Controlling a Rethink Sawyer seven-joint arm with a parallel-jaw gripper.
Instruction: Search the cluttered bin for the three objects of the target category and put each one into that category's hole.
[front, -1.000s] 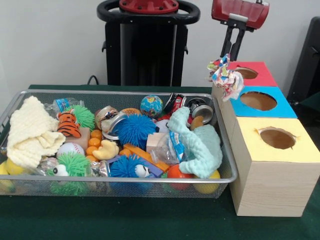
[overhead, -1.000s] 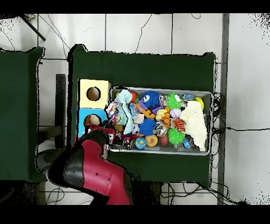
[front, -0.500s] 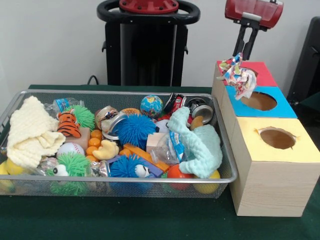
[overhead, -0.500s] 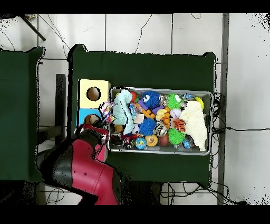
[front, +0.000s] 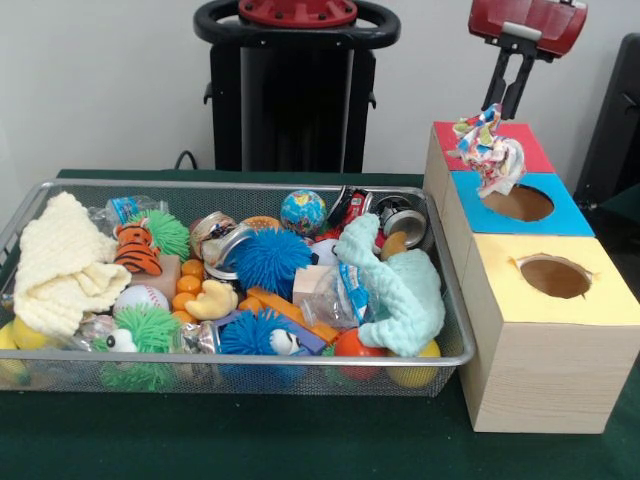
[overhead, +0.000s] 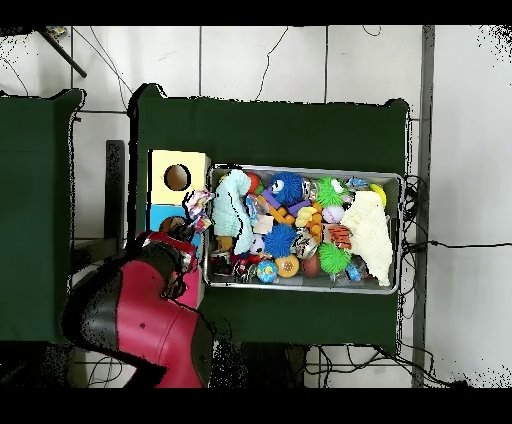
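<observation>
Table first, dark green cloth (front: 250, 440), and on it the wire bin (front: 230, 360), still crowded. Yellow knitted cloth (front: 60, 265) lies heaped at the bin's left end; mint-green cloth (front: 395, 285) drapes over toys at the right end, near the boxes. Both untouched, so by my reckoning two of three remain. Spiky blue balls (front: 268, 260) and other toys fill the middle.

Beside the bin stand three boxes in a row: yellow top (front: 555, 280) nearest, blue top (front: 520, 205) behind it, red top (front: 500, 145) farthest. The printed white cloth (front: 488, 150) hangs from the gripper (front: 497, 108), jaws clamped on its upper end, its tail dangling over the left edge of the blue top, just short of the hole (front: 518, 203).

Risks, as I judge them: the cloth sits off to the hole's side, so a release here could leave it draped on the rim or on the blue surface rather than dropping through. A limp cloth may also snag on a finger when let go.

Hard to make out: from overhead the arm (overhead: 140, 320) covers the red box and part of the blue one, hiding part of the hole.
</observation>
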